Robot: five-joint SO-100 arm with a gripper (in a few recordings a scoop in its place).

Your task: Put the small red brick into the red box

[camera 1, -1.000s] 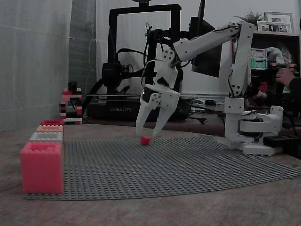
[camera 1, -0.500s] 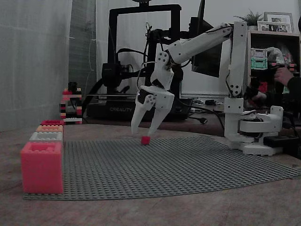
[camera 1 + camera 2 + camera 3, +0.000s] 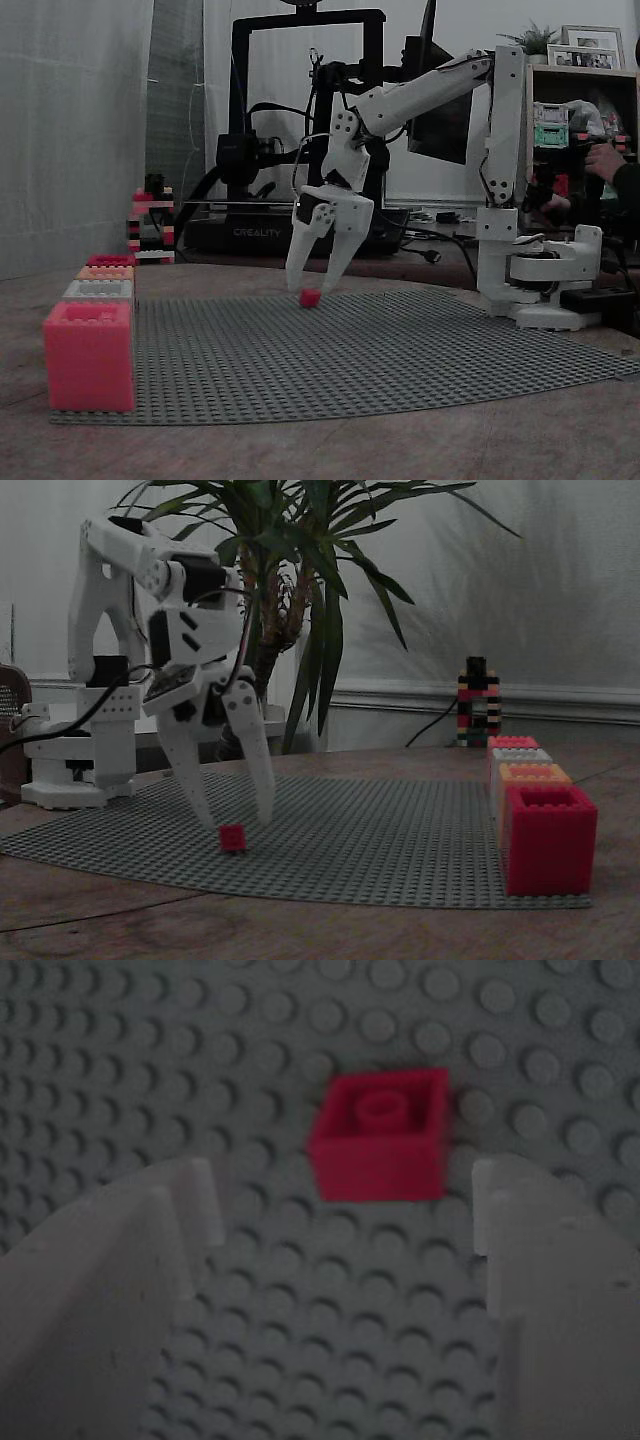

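On the grey baseplate (image 3: 400, 350), red box (image 3: 89, 356) sits apart; spread pincer (image 3: 312, 283) straddles small red brick (image 3: 310, 297).

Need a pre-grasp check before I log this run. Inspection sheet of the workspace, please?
Surface: grey studded baseplate on a wooden table.
Job's things: small red brick on the baseplate, untouched; red box at the baseplate's corner, top open.
Clutter: grey, orange and red boxes in a row behind the red box; brick tower beyond them.
Gripper: gripper open, tips just above the brick, one finger either side in the wrist view.
Cables: black cable on the table behind the arm.
Surroundings: 3D printer, potted plant, shelf with a person's hand.
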